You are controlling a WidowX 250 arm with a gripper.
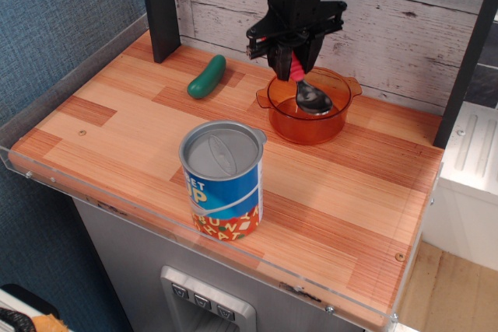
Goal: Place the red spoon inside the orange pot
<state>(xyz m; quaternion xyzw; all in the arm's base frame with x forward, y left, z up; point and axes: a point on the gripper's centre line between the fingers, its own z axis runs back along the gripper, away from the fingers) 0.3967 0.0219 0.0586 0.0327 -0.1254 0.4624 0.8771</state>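
The orange pot (291, 123), translucent with two small side handles, stands at the back of the wooden table. My gripper (296, 61) hangs directly over it and is shut on the red spoon (306, 89). The spoon's red handle is clamped between the black fingers and mostly hidden. Its shiny dark bowl hangs down and forward, inside the pot's rim over the middle of the opening. I cannot tell whether the bowl touches the pot's bottom.
A blue-labelled can with a grey lid (222, 179) stands at the front centre. A green pickle-shaped toy (206, 76) lies at the back left. A black post (159, 7) rises behind it. A clear plastic lip (194, 231) edges the table front and right.
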